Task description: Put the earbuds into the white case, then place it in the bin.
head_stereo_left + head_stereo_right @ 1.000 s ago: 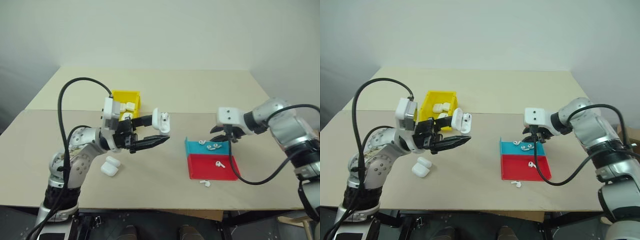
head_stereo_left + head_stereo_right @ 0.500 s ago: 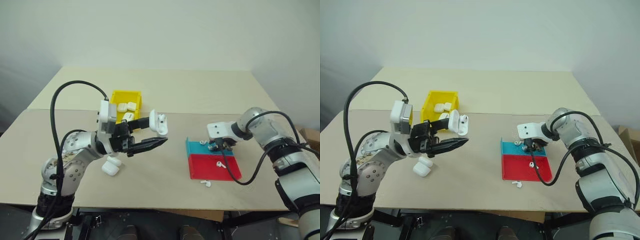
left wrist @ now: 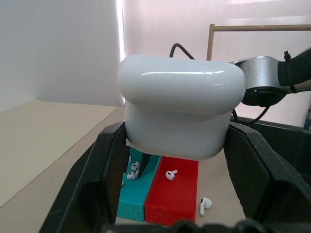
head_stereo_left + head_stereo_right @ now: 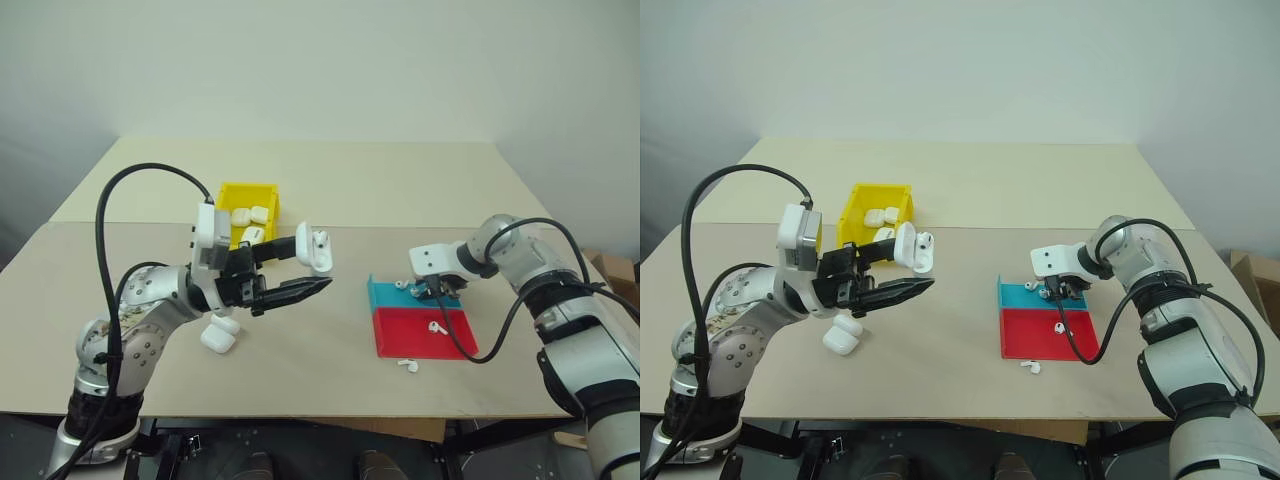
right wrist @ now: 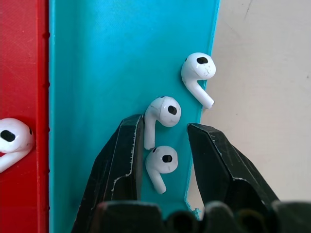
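My left gripper (image 4: pixel 312 266) is shut on the white case (image 4: pixel 316 248) and holds it above the table with its lid flipped open; in the left wrist view the case (image 3: pixel 180 111) sits between both fingers. Down in the teal half of the tray, my right gripper (image 5: pixel 165 130) is open, and its fingers straddle two earbuds (image 5: pixel 163 110) (image 5: pixel 163 162). A third earbud (image 5: pixel 198 70) lies at the teal edge. One more earbud (image 4: pixel 437 326) rests on the red half. The yellow bin (image 4: pixel 250 186) stands behind my left gripper with several white cases in it.
The low teal and red tray (image 4: pixel 450 345) lies at centre right. A loose earbud (image 4: pixel 407 366) is on the table just in front of it. Two closed white cases (image 4: pixel 220 335) lie beside my left forearm. Black cables loop over both arms.
My right gripper has come down from above the tray into its teal half, around the earbuds. My left gripper has kept the case in place.
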### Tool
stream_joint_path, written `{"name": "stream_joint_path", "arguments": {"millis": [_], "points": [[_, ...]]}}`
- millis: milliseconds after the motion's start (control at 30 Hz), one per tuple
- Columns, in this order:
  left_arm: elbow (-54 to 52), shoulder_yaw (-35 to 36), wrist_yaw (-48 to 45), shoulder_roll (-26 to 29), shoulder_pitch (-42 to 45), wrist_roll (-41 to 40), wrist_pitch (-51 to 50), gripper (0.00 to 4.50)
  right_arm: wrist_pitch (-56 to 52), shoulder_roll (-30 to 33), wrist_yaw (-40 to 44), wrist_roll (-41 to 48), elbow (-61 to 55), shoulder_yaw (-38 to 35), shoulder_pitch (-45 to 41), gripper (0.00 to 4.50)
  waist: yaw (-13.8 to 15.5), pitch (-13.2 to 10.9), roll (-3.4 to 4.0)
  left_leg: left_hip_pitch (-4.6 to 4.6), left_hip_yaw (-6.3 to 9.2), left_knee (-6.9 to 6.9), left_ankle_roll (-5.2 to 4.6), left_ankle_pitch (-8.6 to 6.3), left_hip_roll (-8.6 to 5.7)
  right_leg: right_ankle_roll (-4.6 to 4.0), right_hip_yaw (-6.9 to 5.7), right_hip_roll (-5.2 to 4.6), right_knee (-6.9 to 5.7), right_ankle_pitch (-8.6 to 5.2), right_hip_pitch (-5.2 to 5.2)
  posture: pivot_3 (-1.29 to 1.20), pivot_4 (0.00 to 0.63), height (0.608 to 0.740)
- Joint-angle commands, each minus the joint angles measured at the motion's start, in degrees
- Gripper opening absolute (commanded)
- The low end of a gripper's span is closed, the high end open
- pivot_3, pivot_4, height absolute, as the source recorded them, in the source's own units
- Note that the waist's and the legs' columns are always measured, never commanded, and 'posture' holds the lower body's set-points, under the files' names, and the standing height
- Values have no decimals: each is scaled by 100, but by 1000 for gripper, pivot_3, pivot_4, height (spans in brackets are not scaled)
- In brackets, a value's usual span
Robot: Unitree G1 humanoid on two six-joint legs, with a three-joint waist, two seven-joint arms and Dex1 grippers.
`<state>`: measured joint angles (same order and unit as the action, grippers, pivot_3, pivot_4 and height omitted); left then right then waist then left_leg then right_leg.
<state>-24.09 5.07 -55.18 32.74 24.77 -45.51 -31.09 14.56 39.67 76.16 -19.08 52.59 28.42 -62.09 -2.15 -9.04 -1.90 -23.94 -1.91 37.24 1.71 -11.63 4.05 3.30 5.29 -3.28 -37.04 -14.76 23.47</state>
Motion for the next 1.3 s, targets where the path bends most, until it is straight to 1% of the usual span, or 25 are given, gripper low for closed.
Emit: {"name": "stream_joint_path", "arguments": {"millis": [33,167,433,567,1300], "points": [[-201,127,-24,59,4,-137,78,2762,44,-9,98,-29,34,-78,84,1834,-7,0,0,5,0,-1,0,0,0,0,0,0,1,0,-5,0,150,740],[-209,126,-36,75,-7,-164,73,2762,-108,-64,225,125,-67,-189,129,1834,-27,0,0,19,0,-3,0,0,0,0,0,0,3,-1,-19,0,150,740],[-168,104,-57,87,3,-181,80,2762,-23,-71,31,-117,-39,-168,123,1834,-32,0,0,21,1,-4,0,0,0,0,0,0,3,-1,-20,0,150,740],[-155,99,-64,95,-1,-172,89,2762,-96,-117,121,5,-70,-268,134,1834,-32,0,0,21,1,-4,0,0,0,0,0,0,3,0,-21,0,150,740],[-208,113,-53,114,-49,-209,81,2762,-179,-214,27,-16,-77,-345,84,1834,-45,0,0,22,1,-5,0,0,0,0,0,0,3,-1,-21,0,150,740]]}}
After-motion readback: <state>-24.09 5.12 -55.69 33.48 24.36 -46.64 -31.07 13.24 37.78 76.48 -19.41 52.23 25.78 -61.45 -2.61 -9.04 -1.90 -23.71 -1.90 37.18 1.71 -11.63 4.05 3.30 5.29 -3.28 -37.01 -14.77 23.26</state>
